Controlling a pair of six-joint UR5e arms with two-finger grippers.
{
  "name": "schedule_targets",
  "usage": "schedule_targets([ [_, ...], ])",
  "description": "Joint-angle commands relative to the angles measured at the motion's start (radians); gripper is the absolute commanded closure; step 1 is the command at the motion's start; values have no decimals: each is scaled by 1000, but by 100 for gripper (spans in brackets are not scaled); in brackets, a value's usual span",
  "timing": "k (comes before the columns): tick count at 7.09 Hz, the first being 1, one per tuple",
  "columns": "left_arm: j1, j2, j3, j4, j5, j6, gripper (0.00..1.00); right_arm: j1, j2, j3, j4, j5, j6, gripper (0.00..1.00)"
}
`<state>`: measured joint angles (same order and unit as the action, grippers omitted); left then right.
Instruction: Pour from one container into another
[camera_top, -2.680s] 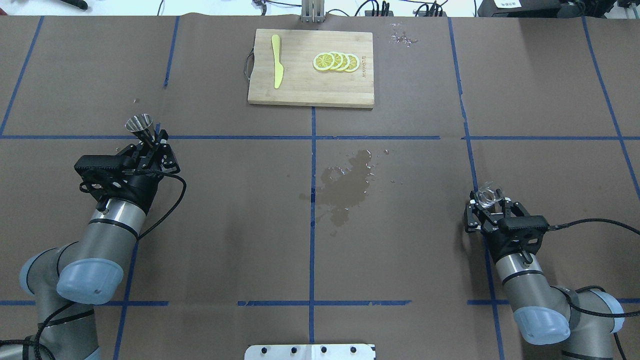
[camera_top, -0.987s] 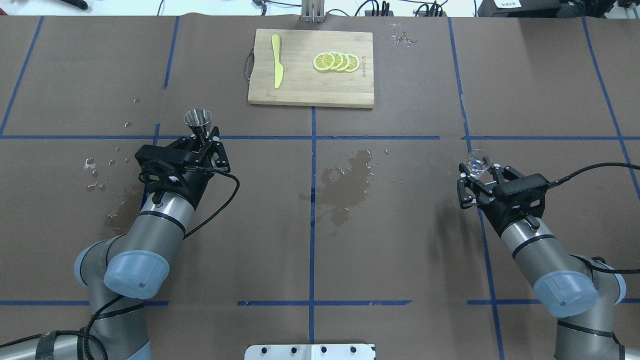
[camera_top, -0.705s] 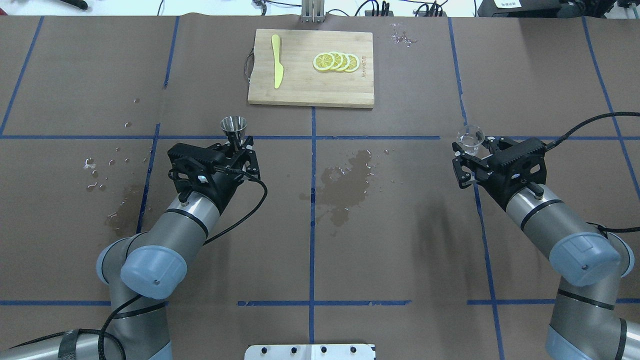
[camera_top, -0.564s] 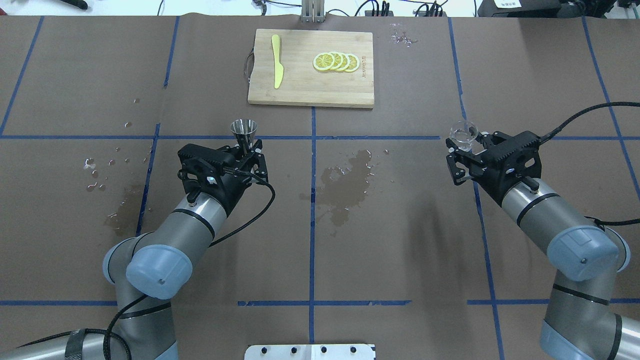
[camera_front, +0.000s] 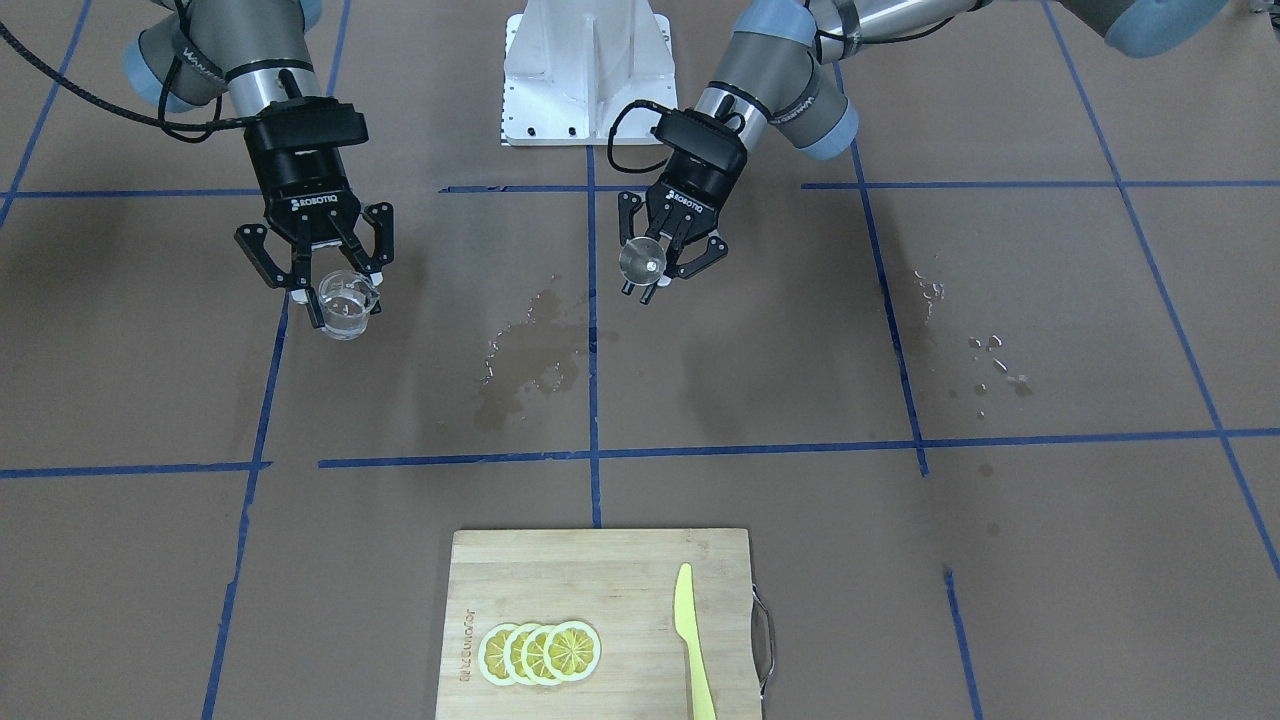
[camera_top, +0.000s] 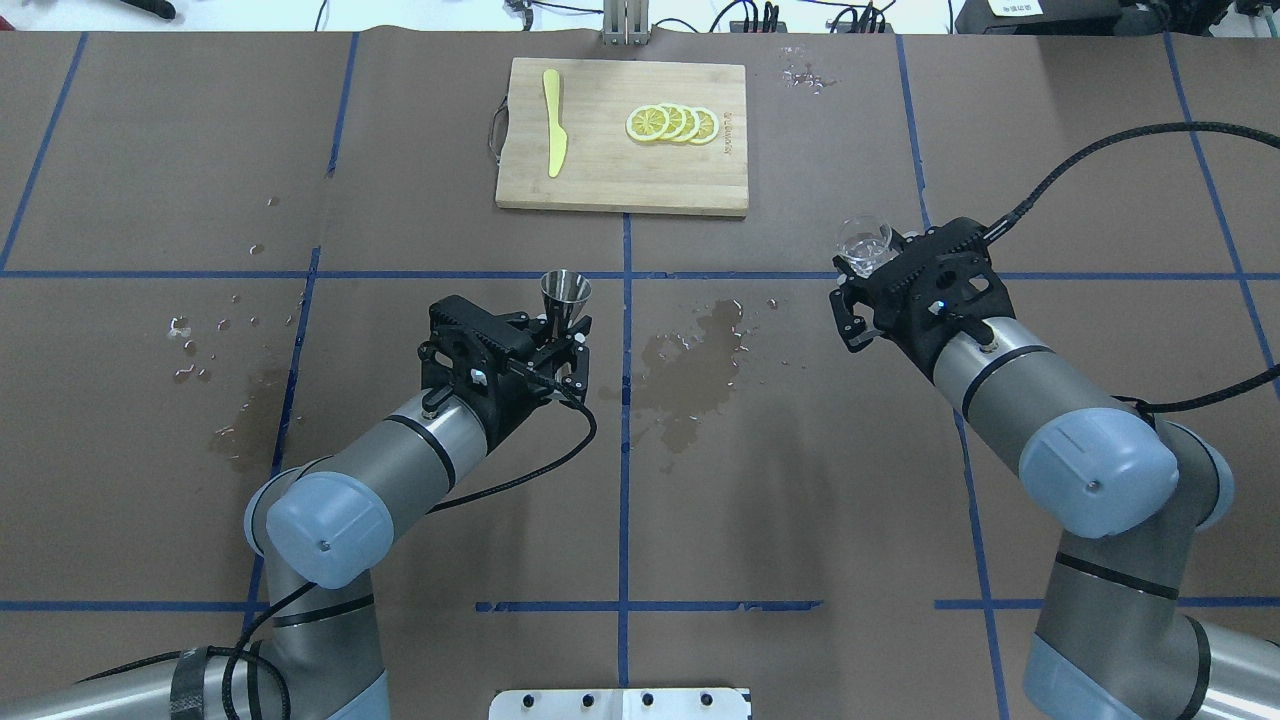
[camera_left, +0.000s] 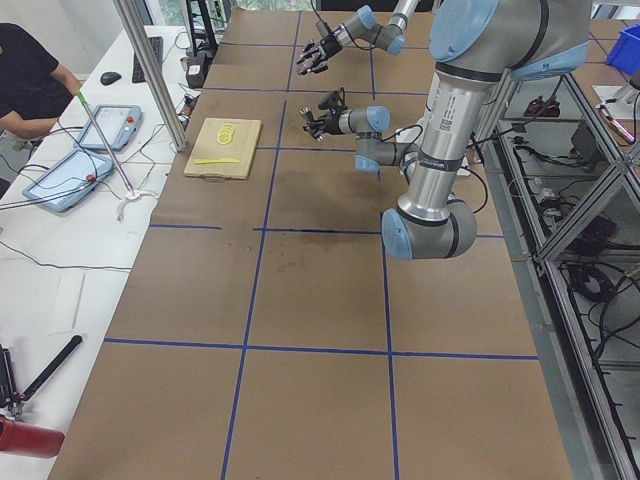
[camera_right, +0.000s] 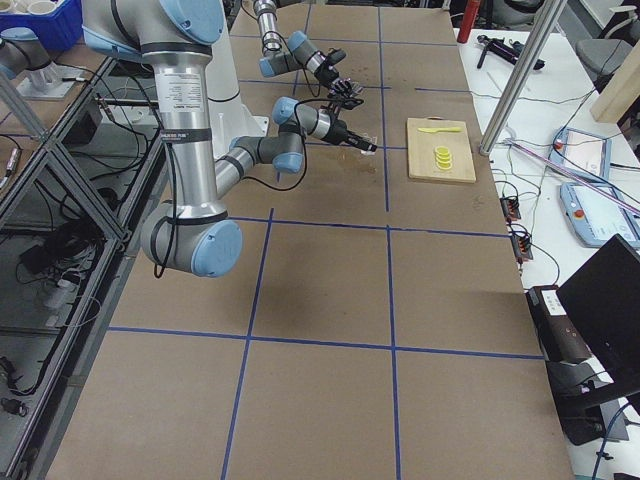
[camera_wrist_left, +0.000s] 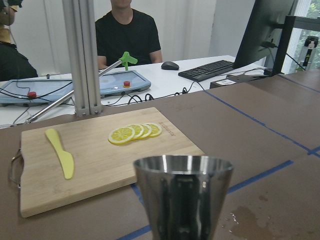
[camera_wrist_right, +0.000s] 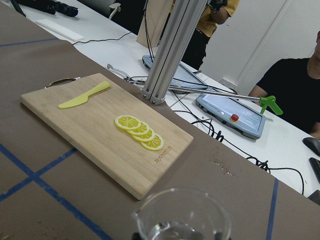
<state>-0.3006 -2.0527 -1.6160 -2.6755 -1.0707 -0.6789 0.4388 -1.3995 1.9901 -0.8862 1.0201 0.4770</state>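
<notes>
The small steel jigger (camera_top: 565, 293) stands upright above the table, just left of the centre line, and my left gripper (camera_top: 563, 330) is shut on its waist. Its open cone fills the lower left wrist view as the jigger (camera_wrist_left: 184, 195). To the right, the clear glass cup (camera_top: 865, 243) with a little liquid in it is held upright, my right gripper (camera_top: 873, 263) shut on it. From the front, the jigger (camera_front: 641, 262) and the cup (camera_front: 347, 303) hang well apart, with the wet patch between them. The cup's rim and lip (camera_wrist_right: 182, 217) show in the right wrist view.
A wooden cutting board (camera_top: 700, 185) lies at the far middle, with a yellow knife (camera_top: 553, 135) and lemon slices (camera_top: 672, 123) on it. A dark wet patch (camera_top: 695, 370) marks the table's centre, and droplets (camera_top: 200, 340) dot the left side.
Both arms have swung inward: the left carried the jigger right toward the centre line, and the right carried the glass cup left and farther from the robot. The left grip is unchanged; the right has closed further on the cup.
</notes>
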Motion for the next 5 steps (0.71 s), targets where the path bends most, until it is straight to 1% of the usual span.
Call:
schedule_targets([
  [1,-2,-41,108,-137,-57,7,100,-6,97,15,-156,0,-8,100],
  [2,-2,-66,164,-194,-52,7,100,-12,97,19,-161,0,-9,100],
  [3,0,-73,180,-208,-49,12,100,-25,97,19,-162,0,-20,100],
  [4,0,-96,201,-228,-57,24,100,-37,99,21,-162,1,-97,100],
  [5,-2,-142,247,-231,-57,57,100,-43,120,21,-172,1,-116,100],
])
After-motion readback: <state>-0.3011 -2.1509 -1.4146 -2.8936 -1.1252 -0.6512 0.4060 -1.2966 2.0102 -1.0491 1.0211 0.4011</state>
